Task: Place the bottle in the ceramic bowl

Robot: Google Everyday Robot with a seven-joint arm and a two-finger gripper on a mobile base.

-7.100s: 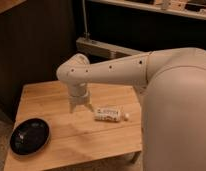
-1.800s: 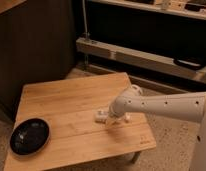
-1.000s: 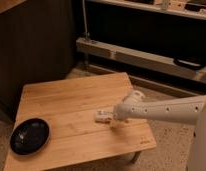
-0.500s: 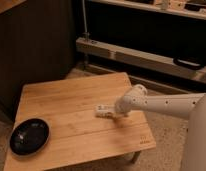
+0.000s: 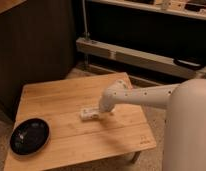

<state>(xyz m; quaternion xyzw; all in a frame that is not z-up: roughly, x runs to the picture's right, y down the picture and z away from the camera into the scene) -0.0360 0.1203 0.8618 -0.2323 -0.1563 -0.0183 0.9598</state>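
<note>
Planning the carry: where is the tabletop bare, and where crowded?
Bare wood: the table behind the bottle, and the strip between bottle and ceramic bowl. Crowded only mid-table, where the gripper has its jaws shut on the bottle.

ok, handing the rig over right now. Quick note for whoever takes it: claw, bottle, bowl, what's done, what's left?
Claw: shut, down at the end of the bottle nearer the arm, apparently gripping it.
Bottle: lying on its side near the middle of the wooden table, not lifted.
Ceramic bowl: near the table's front corner, well apart from the bottle, nothing in it.
Done: reach and grasp.
Left: lift, carry across to the bowl, set the bottle in, release.
</note>
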